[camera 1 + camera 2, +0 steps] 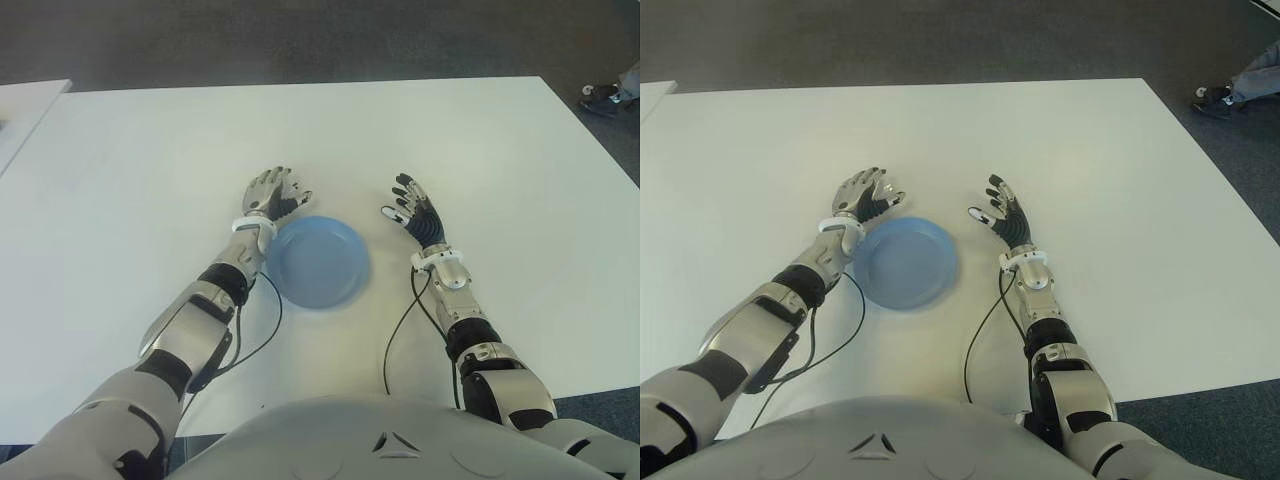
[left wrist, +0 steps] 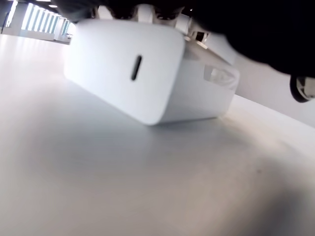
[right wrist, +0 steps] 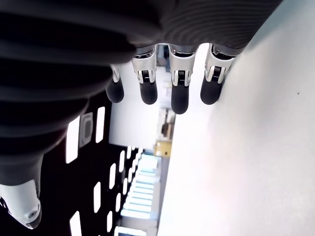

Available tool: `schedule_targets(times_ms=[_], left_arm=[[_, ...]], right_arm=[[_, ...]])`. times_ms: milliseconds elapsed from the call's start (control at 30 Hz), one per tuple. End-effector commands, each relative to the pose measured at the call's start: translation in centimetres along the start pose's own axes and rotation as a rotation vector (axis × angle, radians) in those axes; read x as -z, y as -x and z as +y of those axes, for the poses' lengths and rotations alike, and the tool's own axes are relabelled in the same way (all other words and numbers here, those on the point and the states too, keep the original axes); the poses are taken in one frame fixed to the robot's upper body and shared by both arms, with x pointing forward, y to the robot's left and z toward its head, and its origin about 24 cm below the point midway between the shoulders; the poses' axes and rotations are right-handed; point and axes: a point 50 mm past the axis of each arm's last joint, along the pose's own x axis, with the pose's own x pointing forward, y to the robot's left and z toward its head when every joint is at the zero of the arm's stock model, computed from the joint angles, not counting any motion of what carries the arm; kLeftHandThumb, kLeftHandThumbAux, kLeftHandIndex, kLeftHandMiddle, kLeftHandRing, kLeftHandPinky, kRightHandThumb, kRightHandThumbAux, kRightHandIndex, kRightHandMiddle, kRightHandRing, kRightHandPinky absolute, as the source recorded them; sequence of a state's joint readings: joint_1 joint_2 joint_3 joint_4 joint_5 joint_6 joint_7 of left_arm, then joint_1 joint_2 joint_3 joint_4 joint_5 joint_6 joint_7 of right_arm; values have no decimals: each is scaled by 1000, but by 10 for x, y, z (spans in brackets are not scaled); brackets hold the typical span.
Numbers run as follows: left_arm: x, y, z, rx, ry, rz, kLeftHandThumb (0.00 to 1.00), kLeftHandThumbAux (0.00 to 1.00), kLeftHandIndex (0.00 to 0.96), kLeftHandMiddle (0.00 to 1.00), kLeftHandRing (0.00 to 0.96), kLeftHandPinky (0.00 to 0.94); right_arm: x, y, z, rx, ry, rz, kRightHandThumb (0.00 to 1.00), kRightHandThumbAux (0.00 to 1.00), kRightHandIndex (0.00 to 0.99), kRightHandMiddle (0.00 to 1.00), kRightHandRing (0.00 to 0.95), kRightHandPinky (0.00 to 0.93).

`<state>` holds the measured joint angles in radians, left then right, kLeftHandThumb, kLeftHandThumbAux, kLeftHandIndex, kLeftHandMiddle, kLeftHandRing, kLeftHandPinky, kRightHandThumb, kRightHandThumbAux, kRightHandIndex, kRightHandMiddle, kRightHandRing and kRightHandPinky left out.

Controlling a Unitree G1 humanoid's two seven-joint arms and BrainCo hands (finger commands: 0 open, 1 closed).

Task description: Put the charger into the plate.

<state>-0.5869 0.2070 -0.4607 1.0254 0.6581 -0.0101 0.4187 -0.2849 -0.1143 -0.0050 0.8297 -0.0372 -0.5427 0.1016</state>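
Observation:
The white charger [image 2: 147, 73] fills the left wrist view, a block with a small slot in its near face, its lower edge on the white table [image 1: 150, 170]. My left hand [image 1: 275, 192] is curled over it just beyond the far left rim of the blue plate [image 1: 318, 262], hiding most of it from both eye views. Fingertips [image 2: 140, 11] touch the charger's top. The plate holds nothing. My right hand [image 1: 398, 200] is open to the right of the plate, palm facing left, fingers [image 3: 179, 96] spread.
Black cables [image 1: 395, 340] trail from both wrists toward my body. A second white table [image 1: 20, 110] stands at the far left. A person's shoe [image 1: 603, 98] shows on the dark floor beyond the table's far right corner.

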Motion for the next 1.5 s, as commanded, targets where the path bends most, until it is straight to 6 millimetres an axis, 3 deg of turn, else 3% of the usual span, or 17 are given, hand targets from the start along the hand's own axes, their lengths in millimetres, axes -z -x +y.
schedule_targets(times_ms=[33, 700, 1500], left_arm=[[6, 3, -8, 61, 25, 29, 141, 179, 0, 0, 0, 0], [31, 11, -13, 79, 57, 83, 152, 222, 0, 0, 0, 0], [57, 29, -24, 41, -53, 96, 108, 279, 0, 0, 0, 0]], right_arm=[[38, 27, 14, -42, -39, 193, 146, 620, 73, 101, 113, 165], [38, 30, 9, -36, -47, 193, 141, 619, 88, 104, 111, 157], [37, 34, 5, -38, -60, 186, 146, 641, 96, 109, 114, 162]])
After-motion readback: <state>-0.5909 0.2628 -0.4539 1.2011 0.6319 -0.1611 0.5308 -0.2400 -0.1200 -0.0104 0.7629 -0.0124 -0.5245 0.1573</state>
